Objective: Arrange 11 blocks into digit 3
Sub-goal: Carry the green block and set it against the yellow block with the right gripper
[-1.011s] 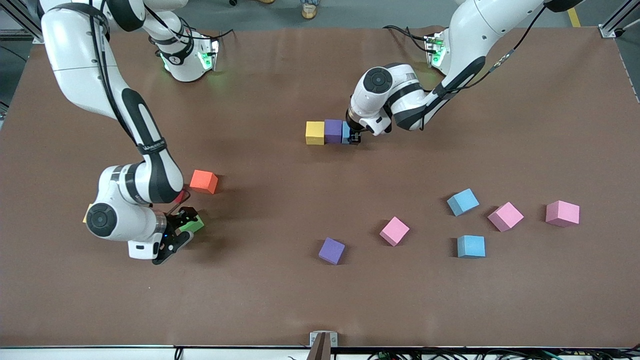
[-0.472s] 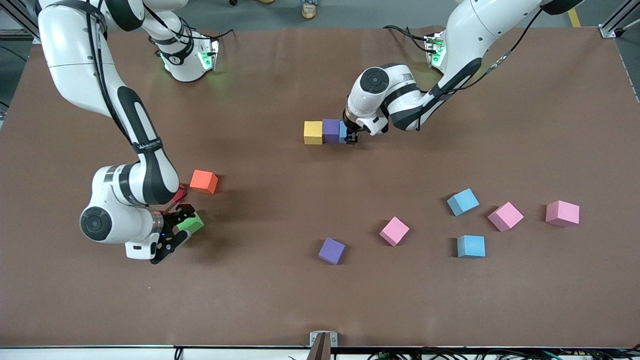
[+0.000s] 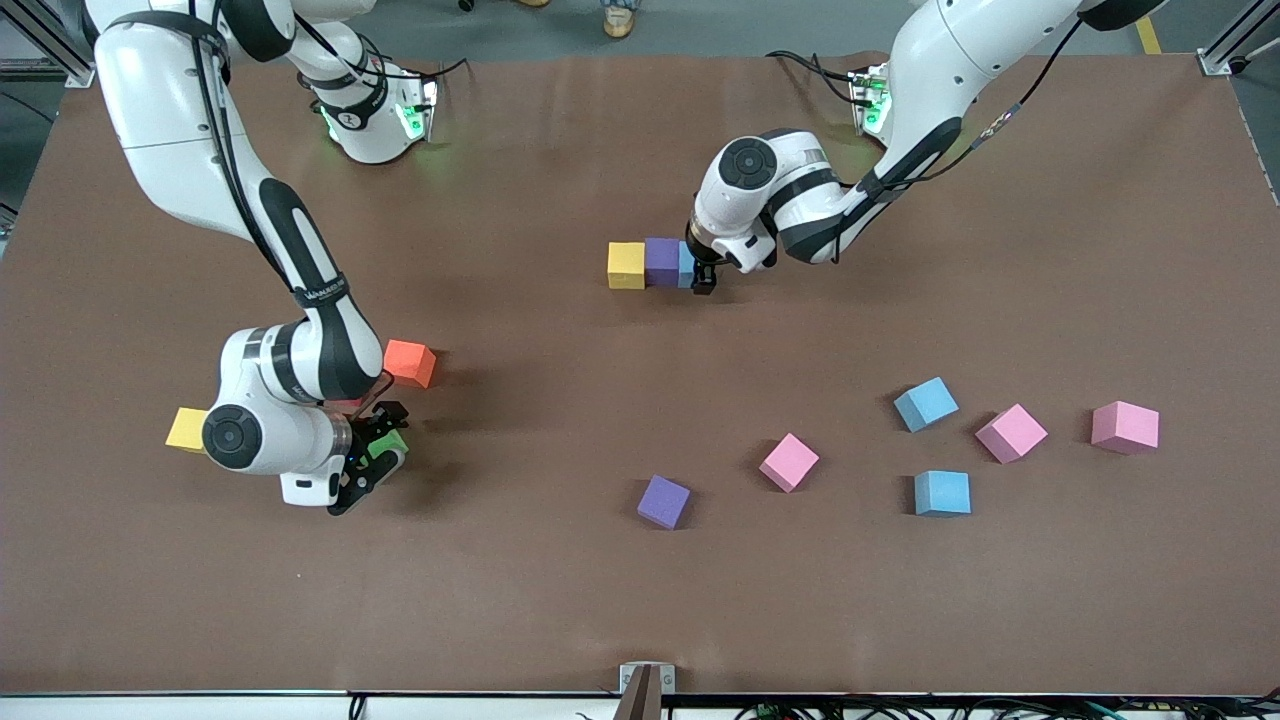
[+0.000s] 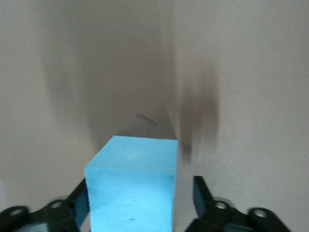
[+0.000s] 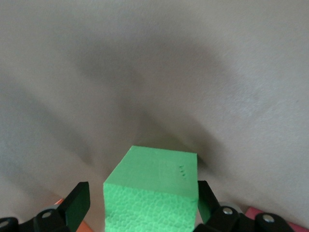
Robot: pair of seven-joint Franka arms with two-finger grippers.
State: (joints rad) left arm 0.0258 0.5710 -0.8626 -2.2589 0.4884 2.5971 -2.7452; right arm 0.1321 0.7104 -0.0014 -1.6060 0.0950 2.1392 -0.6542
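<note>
Even bright overhead light; soft short shadows beside blocks; worktop point(image 3: 640, 600) matte, glare-free; wrist views blurred, dim, shadow-smeared.

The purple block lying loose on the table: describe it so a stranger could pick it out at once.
Start at the short row of yellow, purple and blue blocks near the left arm's claw, then come well nearer the front camera. The loose purple block lies alone there, slightly turned, beside a pink block. It is the only purple cube touching no other block.
</note>
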